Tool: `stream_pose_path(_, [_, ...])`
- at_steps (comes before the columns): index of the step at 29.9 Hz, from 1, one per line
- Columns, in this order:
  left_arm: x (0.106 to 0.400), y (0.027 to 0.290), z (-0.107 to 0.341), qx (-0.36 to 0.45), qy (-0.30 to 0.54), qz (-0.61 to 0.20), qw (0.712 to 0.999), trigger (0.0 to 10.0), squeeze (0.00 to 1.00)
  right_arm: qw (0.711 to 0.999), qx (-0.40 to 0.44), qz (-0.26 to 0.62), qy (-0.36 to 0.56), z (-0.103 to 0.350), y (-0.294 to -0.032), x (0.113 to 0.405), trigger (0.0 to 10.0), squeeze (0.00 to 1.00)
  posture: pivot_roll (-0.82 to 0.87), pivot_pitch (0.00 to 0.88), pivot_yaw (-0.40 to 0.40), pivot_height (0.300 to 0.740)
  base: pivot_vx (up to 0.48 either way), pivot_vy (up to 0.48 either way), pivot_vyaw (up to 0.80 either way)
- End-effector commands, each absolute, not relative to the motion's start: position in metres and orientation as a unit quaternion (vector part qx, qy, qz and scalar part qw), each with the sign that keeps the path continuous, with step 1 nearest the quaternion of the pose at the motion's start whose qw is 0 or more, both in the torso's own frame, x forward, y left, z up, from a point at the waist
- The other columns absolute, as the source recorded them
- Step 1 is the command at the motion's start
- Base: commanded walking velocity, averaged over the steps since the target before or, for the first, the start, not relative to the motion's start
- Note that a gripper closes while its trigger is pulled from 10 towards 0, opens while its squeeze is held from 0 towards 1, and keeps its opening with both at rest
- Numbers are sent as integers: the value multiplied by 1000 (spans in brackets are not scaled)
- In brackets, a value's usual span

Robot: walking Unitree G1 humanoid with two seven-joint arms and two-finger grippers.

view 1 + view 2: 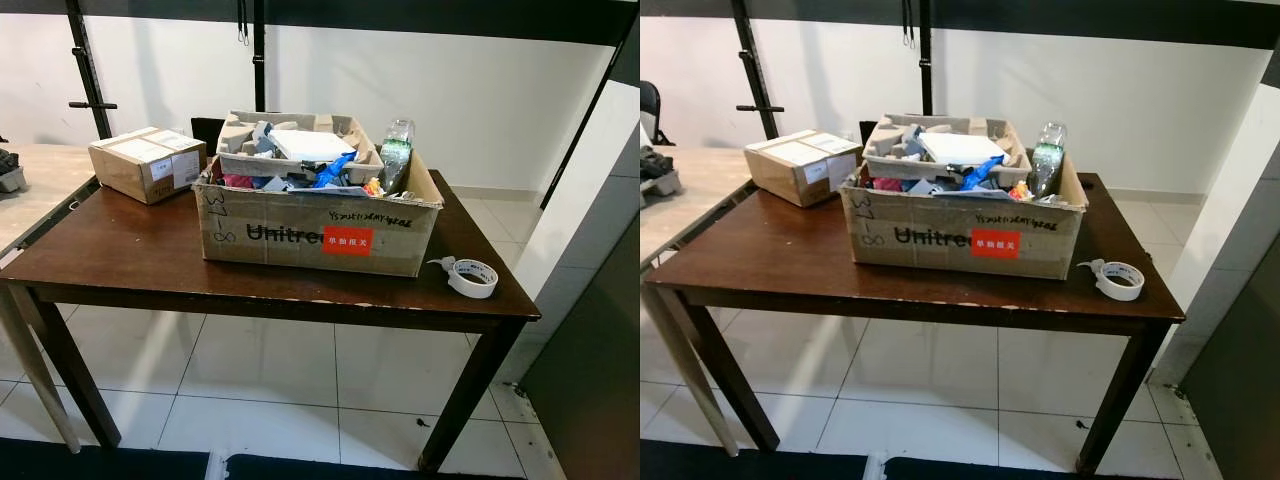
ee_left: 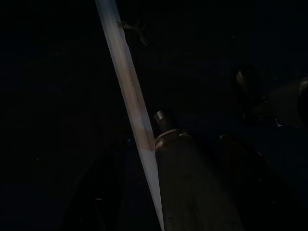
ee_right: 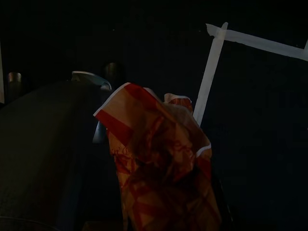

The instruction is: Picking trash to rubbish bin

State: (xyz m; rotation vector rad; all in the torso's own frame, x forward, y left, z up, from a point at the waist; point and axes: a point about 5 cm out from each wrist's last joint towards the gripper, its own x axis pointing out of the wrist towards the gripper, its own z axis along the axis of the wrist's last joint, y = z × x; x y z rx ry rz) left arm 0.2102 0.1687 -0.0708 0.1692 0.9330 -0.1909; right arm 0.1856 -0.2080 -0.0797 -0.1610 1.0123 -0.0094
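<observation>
Ahead on a dark wooden table (image 1: 120,255): big open cardboard box (image 1: 318,235) w/ red sticker, heaped w/ scraps, a pulp tray and a clear plastic bottle (image 1: 395,152) upright at its right end. Looks to be serving as the rubbish bin. Small sealed carton (image 1: 148,163) at the table's far left, tape roll (image 1: 472,277) near the right front edge, both close to the box. In the dim right wrist view: crumpled red-and-orange wrapper (image 3: 156,163) close before the cam, prob pinched by the right gripper, fingers hidden behind it. Wrapper likely v. light, soft, crushable, a bit slick; grip best kept on the bunched part, not a loose flap. Left wrist view too dark; can't tell how the left gripper fingers stand.
</observation>
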Motion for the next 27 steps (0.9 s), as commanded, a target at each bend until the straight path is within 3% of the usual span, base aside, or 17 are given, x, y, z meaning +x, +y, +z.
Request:
stream_pose_path(1, [203, 172, -75, 76, 460, -88, 880, 10000, 0, 866, -73, -8, 494, -82, -209, 180, 10000, 0, -109, 136, -21, 740, 0, 0, 0])
stream_pose_path(6, [205, 170, -74, 77, 455, -94, 882, 10000, 0, 866, -65, -5, 495, -83, -207, 181, 10000, 0, -107, 129, -22, 740, 0, 0, -339])
stream_pose_path(19, [207, 172, -72, 89, 440, -95, 888, 10000, 0, 867, -62, -1, 495, -83, -205, 181, 10000, 0, -100, 117, -24, 740, 0, 0, -747])
stream_pose_path(27, [210, 173, -70, 93, 432, -97, 892, 10000, 0, 867, -65, 2, 494, -83, -203, 182, 10000, 0, -96, 118, -23, 740, 0, 0, 0])
